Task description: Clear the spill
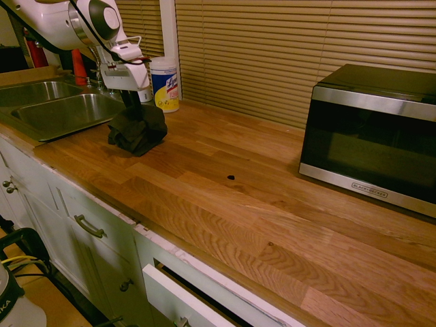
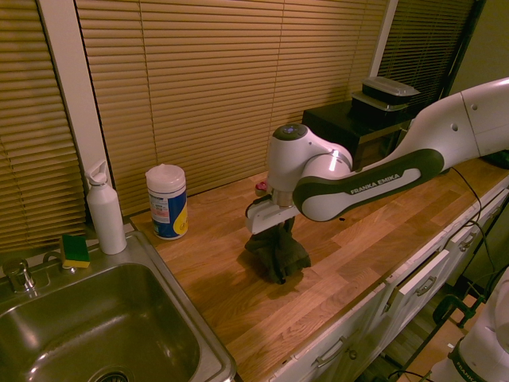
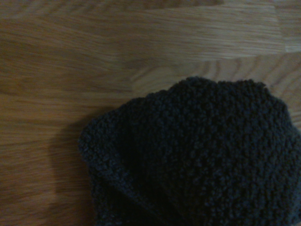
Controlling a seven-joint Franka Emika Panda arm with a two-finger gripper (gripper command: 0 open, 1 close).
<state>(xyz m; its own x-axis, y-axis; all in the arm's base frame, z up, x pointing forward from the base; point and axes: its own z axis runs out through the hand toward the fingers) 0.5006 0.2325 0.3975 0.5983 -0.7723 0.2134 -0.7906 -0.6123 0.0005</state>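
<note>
Brown-toned wood counter [image 1: 204,163]: dark spot on surface, cloth in claw

We insp. the counter and note one small, black-brown liquid spot [image 1: 231,177], approx. mid-counter, betw. the bunched, dark, nubby-textured cloth [image 1: 138,129] and the black-and-silver, box-shaped microwave [image 1: 371,139]. Cloth is well apart from the spot, nearer the sink end, and far larger than it.

Claw of the white robot arm, i.e. the two-finger gripper [image 2: 272,223], is clamped on the cloth at its top; folds hang below and spread outward. We cannot confirm whether the cloth's underside touches the wood. Wrist view shows its nubby pile close up, w/ a soft shadow alongside on the wood grain.

Adj. items: white-lidded, cylindrical wipes tub w/ blue-and-yellow label [image 2: 168,203] stands upright on the counter near the cloth. White, slim-necked bottle [image 2: 107,215] stands upright at the rim of the stainless-steel sink [image 2: 151,310]; green-and-yellow, block-shaped sponge [image 2: 75,251] is near the bottle, by the metal faucet [image 2: 21,276]. Small pink item [image 2: 261,188] lies twd. the tan, slatted blinds [image 2: 231,87]; type unclear.

Dark, clear-lidded, rect. containers [image 2: 386,99] are stacked atop the microwave. Below the counter, one white, flat-fronted drawer [image 1: 178,296] stands pulled out.
</note>
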